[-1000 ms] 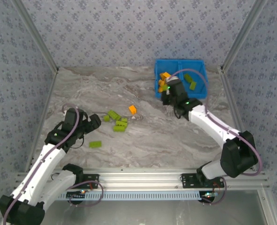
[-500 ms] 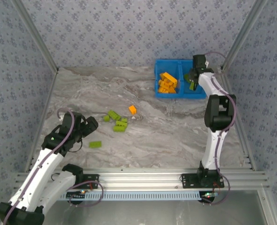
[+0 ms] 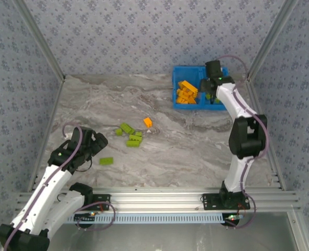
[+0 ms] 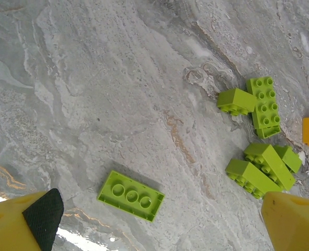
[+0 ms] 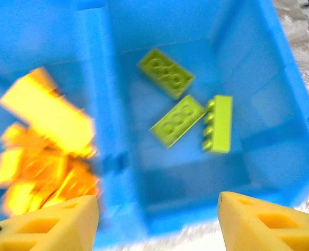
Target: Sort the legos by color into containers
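Right wrist: green legos [image 5: 178,121] in bin [image 5: 280,104], beyond spread fingers [image 5: 264,225].

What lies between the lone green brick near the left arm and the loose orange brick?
A cluster of green bricks lies between the lone green brick and the orange brick, in the top view.

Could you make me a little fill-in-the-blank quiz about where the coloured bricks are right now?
The blue bin's right compartment holds ___ green bricks. Its left compartment holds only ___ bricks. On the table, one brick is orange; the others there are ___.
Answers: three; orange; green.
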Robot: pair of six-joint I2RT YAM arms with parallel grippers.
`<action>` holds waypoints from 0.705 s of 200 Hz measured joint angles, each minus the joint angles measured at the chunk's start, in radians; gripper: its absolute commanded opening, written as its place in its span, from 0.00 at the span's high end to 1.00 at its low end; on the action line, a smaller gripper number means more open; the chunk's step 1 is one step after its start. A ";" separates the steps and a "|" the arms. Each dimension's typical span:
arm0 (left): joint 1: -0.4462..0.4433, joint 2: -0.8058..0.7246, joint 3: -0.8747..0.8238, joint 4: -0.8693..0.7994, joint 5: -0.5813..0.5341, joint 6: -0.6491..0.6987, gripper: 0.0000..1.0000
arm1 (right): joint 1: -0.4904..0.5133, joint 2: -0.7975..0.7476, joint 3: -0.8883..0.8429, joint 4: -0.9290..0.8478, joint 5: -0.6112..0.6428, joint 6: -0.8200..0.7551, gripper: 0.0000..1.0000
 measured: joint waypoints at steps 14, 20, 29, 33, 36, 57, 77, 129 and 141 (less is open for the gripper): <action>0.000 0.011 0.000 0.002 -0.008 0.001 0.01 | 0.098 -0.115 -0.094 0.018 -0.005 -0.032 0.36; 0.000 0.018 0.000 0.003 -0.011 0.001 0.01 | 0.148 -0.158 -0.131 0.030 -0.015 -0.047 0.36; 0.000 0.026 0.000 0.003 -0.017 0.001 0.01 | 0.224 -0.209 -0.175 0.042 -0.044 -0.072 0.35; 0.000 0.027 0.000 0.004 -0.019 0.001 0.01 | 0.265 -0.227 -0.193 0.050 -0.060 -0.084 0.35; 0.000 0.030 0.000 0.005 -0.021 0.001 0.01 | 0.291 -0.237 -0.203 0.053 -0.075 -0.094 0.35; 0.005 0.036 0.000 0.006 -0.037 -0.019 0.01 | 0.475 -0.240 -0.234 0.066 -0.153 -0.146 0.37; 0.006 0.037 0.000 -0.015 -0.087 -0.075 0.01 | 0.623 -0.167 -0.232 0.074 -0.219 -0.176 0.37; 0.011 -0.091 0.032 -0.217 -0.289 -0.229 0.01 | 0.864 0.145 -0.068 0.053 -0.323 -0.235 0.24; 0.013 -0.142 0.042 -0.262 -0.327 -0.260 0.01 | 0.901 0.224 0.017 0.047 -0.316 -0.263 0.21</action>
